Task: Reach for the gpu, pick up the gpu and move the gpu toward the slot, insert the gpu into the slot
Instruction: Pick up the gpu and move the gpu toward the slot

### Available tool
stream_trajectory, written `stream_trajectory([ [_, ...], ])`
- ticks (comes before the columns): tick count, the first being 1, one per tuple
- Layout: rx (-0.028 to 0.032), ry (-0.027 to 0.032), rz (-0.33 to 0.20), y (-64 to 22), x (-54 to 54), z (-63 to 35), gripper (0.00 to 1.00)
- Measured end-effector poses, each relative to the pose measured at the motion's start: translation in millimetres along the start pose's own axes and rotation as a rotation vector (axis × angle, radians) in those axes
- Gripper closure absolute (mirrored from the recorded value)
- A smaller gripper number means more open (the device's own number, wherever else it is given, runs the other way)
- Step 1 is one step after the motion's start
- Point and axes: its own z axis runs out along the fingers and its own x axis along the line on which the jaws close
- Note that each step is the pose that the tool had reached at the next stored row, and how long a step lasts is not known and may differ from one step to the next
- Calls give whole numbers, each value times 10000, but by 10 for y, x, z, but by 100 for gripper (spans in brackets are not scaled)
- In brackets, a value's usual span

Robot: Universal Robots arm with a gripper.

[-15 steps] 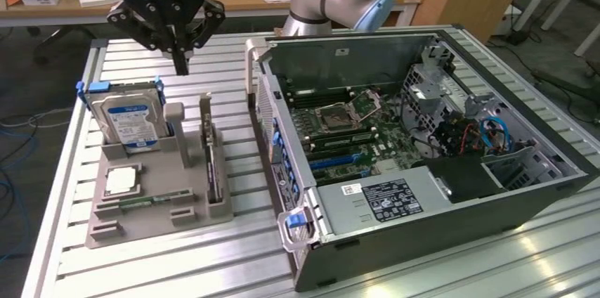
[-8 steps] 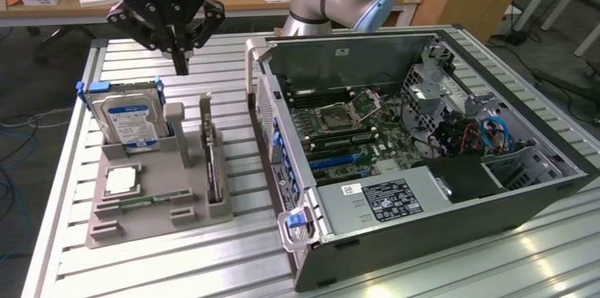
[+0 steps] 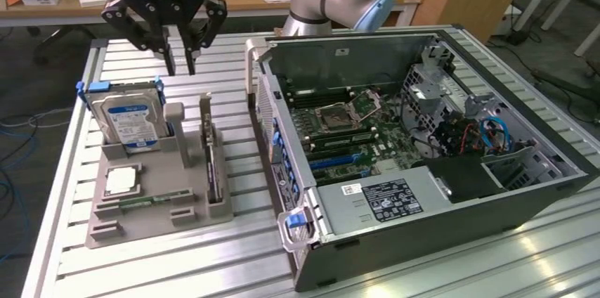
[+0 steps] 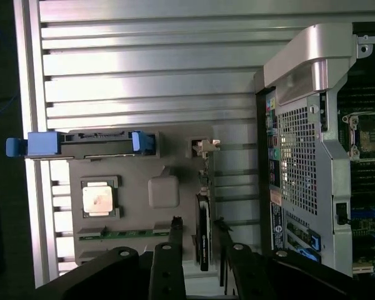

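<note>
- We see the fingers (image 3: 180, 69) hanging in the air above the slatted worktop (image 3: 187, 263), a narrow gap between their tips and nothing held in it.
- The gpu (image 3: 213, 164) stands on its long edge in a grey holder (image 3: 159, 221), lower than the fingers and well apart from them, untouched.
- From the wrist, we look past the fingers (image 4: 198, 223) and find the gpu (image 4: 203, 244) edge-on, in line with the gap between them.
- A drive (image 3: 131, 119) with blue rails stands upright in the same holder, below the fingers and slightly toward the exterior view's left of them.
- A chip (image 3: 122, 180) lies flat and a green memory stick (image 3: 140, 203) stands on its long edge in the holder, farther from the fingers than the drive.
- An open case (image 3: 403, 242) lies on its side on the worktop, toward the exterior view's right of the fingers, its board (image 3: 356, 129) exposed; the gpu sits outside it, between the drive and the case.
</note>
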Motion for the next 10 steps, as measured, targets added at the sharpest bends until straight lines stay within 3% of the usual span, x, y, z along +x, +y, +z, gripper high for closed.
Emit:
stream_trajectory([
  [2,2,1,-18,-10,1,-1,59],
  [3,4,1,-48,-20,0,-1,59],
  [6,64,-3,-195,-30,0,1,47],
  [10,162,1,-497,-34,-1,18,47],
])
